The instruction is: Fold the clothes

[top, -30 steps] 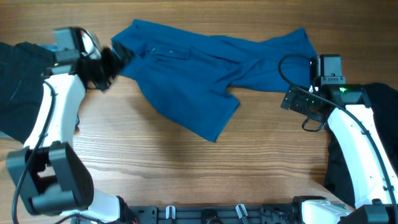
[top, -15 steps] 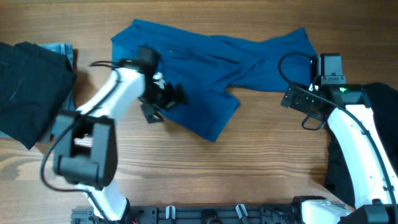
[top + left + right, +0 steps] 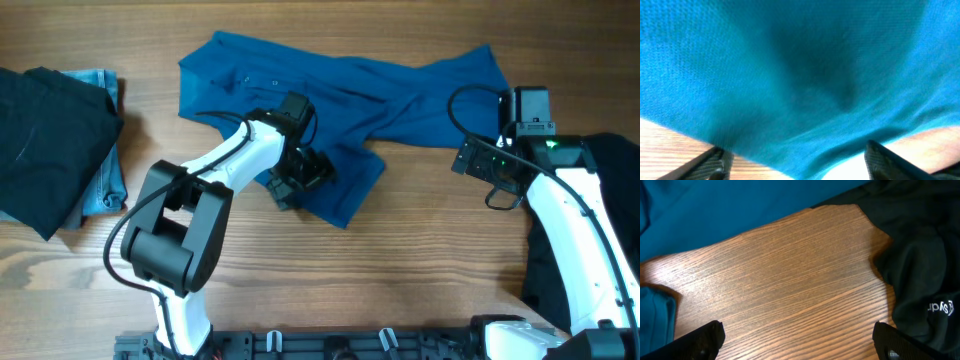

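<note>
Teal collared shirt (image 3: 330, 100) lies crumpled across the far middle of the wooden table (image 3: 400, 270), its buttoned placket toward the left and one end reaching to the right, near the right arm. The left gripper (image 3: 305, 178) is down on the shirt's near edge, just inside the hem where the fabric meets bare wood. In the left wrist view its fingers (image 3: 715, 162) stand well apart at the two lower corners. Blurred teal cloth fills nearly everything beyond them, with a strip of wood at the bottom, and nothing is pinched between the tips.

The right gripper (image 3: 797, 342) hangs over bare table near the shirt's right end, clear of the fabric, with its jaws spread wide and empty. In its wrist view the teal cloth runs along the top and left, and a black garment (image 3: 920, 255) bearing a small white logo lies to the right.

At the table's left edge another black garment (image 3: 45, 140) rests on a light-blue denim piece (image 3: 107, 175), well apart from the shirt.
</note>
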